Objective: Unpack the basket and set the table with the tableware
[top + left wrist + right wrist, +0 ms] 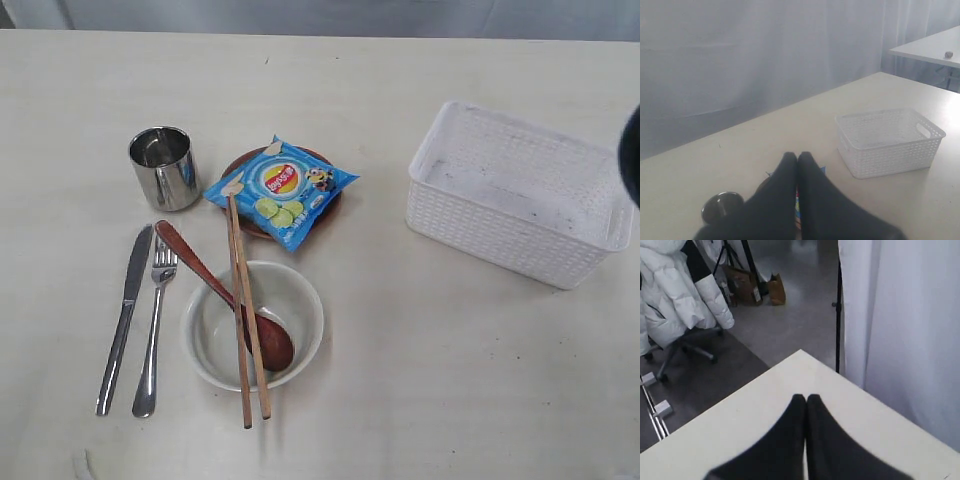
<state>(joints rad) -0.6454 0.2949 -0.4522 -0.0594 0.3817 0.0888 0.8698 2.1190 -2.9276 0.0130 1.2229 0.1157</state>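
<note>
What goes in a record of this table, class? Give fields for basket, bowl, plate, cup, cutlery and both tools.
basket: empty, upright, apart from the rest
bowl: holds the head of the spoon; chopsticks lie across it
plate: under the blue snack bag
cup: upright, beside the plate
knife and fork: side by side, next to the bowl
left tool: shut, holding nothing
right tool: shut, holding nothing

The pale cream, faintly wood-grained tabletop (420,390) carries a white perforated plastic basket (480,236) and, well apart from it, a small steel cup (164,168), brown round plate (251,227), steel knife (124,320), steel fork (154,335) and white ceramic bowl (303,300).
</note>
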